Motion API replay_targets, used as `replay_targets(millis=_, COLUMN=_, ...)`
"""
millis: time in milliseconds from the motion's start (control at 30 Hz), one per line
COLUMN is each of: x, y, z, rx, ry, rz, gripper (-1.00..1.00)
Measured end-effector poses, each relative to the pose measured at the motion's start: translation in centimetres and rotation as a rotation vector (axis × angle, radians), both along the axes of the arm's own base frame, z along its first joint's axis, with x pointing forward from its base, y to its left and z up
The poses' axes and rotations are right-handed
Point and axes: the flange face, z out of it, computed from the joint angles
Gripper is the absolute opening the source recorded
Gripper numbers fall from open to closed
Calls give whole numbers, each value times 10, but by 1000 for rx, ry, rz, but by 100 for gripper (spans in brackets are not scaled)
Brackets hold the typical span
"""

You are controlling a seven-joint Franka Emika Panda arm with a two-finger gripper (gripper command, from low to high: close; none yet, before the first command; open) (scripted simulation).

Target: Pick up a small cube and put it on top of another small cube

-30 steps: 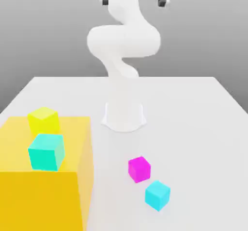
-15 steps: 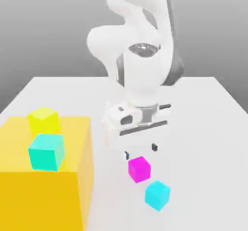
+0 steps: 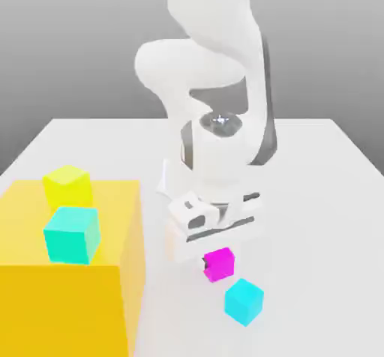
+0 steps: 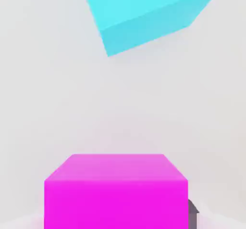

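A small magenta cube (image 3: 222, 265) rests on the white table, in front of the arm's base. My gripper (image 3: 220, 259) has come straight down over it and is shut on it, with a dark fingertip (image 3: 205, 260) pressed to its side. In the hand view the magenta cube (image 4: 115, 192) sits close up with a finger (image 4: 192, 211) against its edge. A small cyan cube (image 3: 244, 301) lies on the table just beyond it toward the front, a short gap away, and the hand view has that cyan cube (image 4: 144, 11) too.
A big yellow block (image 3: 67, 303) fills the exterior view's lower left. On it stand a yellow cube (image 3: 67, 187) and another cyan cube (image 3: 72, 234). The arm's white base (image 3: 193, 179) stands behind the magenta cube.
The arm swung down from high above to the magenta cube. Its fingers went from wide apart above the cube to closed on its sides.
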Motion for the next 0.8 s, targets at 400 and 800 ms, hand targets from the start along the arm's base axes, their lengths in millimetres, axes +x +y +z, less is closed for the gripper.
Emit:
replay_targets(millis=400, x=60, y=26, z=75, rx=3, ry=1, rz=133, gripper=-100)
replay_targets(millis=800, x=97, y=43, z=35, rx=0, ry=1, rz=210, gripper=100)
